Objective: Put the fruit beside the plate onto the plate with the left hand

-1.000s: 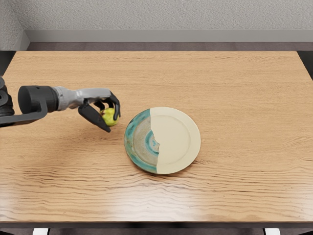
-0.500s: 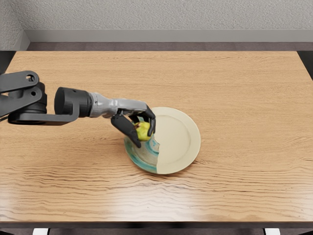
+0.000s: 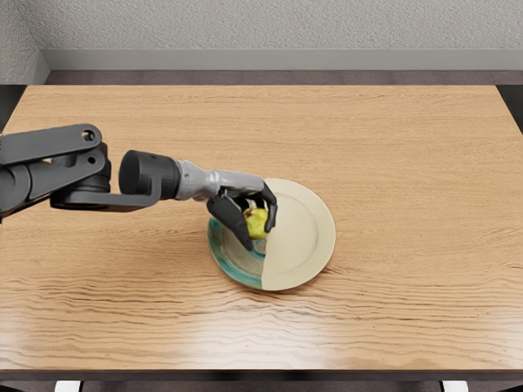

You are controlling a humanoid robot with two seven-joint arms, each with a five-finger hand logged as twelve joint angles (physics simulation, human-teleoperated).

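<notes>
Fruit (image 3: 257, 220), small, yellow-green, held by left hand (image 3: 243, 214); arm enters from left edge. Fingers (image 3: 271, 214) curled around fruit, gripping it. Fruit over plate (image 3: 306, 233), inside rim, near boundary of teal and cream halves; contact with plate surface not discernible. Judged stage: carry to plate done; release and hand withdrawal left. No right hand in view. Table (image 3: 392, 147): light wood, grain running across. Room: grey textured wall (image 3: 286, 24) behind, pale baseboard, dark floor strip along far table edge.
</notes>
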